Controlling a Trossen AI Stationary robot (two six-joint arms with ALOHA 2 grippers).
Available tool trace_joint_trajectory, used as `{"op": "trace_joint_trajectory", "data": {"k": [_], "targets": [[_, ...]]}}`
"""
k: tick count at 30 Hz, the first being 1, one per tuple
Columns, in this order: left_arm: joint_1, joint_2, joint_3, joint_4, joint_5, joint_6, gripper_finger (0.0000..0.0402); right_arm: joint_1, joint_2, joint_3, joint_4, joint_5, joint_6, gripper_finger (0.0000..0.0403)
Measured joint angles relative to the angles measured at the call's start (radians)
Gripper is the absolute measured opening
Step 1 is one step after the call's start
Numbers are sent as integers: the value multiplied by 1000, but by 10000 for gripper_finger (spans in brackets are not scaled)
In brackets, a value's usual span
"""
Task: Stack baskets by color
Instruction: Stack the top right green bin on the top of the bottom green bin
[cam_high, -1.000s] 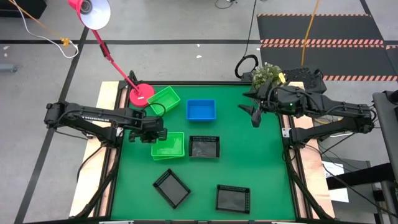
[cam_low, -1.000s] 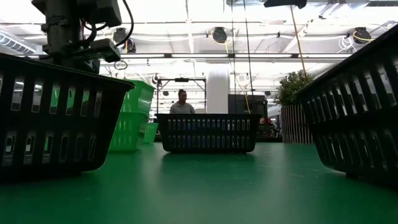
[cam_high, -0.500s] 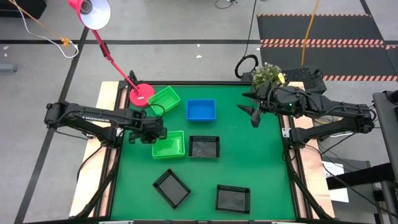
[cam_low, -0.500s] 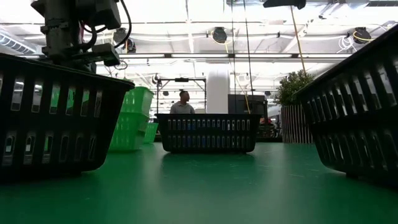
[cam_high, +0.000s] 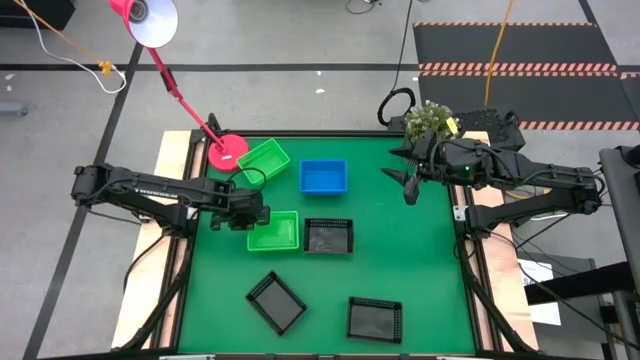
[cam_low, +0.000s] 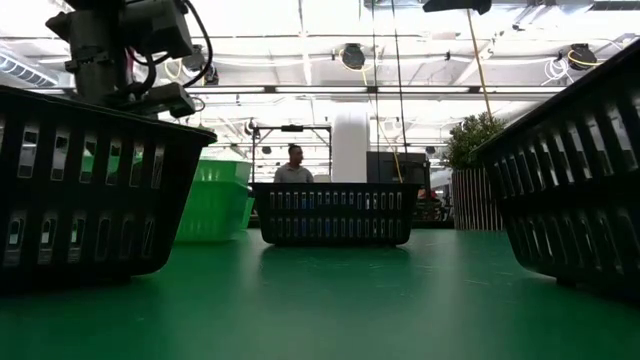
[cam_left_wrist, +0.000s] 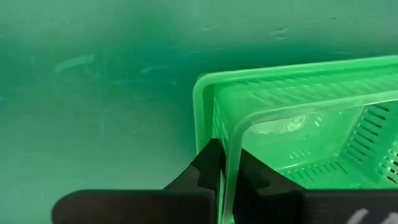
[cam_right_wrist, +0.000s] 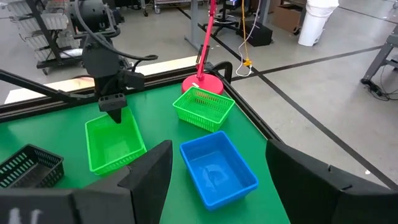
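The left end effector (cam_high: 262, 216) is pinched tight on the rim of a green basket (cam_high: 274, 232). In the left wrist view its two dark fingers (cam_left_wrist: 208, 165) squeeze the thin green edge between them, and a second green basket looks tucked inside the first one. This green stack sits flat on the green worktop (cam_high: 420, 270), near the left side, with the left arm reaching in from the left edge.

Just beside it is a black basket (cam_high: 329, 236) with mesh sides — the two are very close. Behind them, toward the far edge, a lone green basket (cam_high: 264, 158) sits tilted next to a round pink lamp base (cam_high: 227, 152), and a blue basket (cam_high: 323, 177) sits to its right. I cannot tell if more blue ones are nested inside it.

Near the front edge are two more black baskets — a turned one (cam_high: 276, 302) and a straight one (cam_high: 375, 319), well apart from each other.

The right end effector (cam_high: 407, 183) hangs above the far right part of the worktop with its fingers spread wide, holding nothing. A small bushy plant (cam_high: 430, 120) sits behind it.

In the low view a person (cam_low: 293, 166) shows far off in the room.
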Motion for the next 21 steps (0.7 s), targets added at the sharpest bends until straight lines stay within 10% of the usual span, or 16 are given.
{"op": "trace_joint_trajectory", "data": {"k": [21], "targets": [[0, -3, 26, 14, 6, 15, 163, 0, 0, 0, -20, 0, 7, 253]]}}
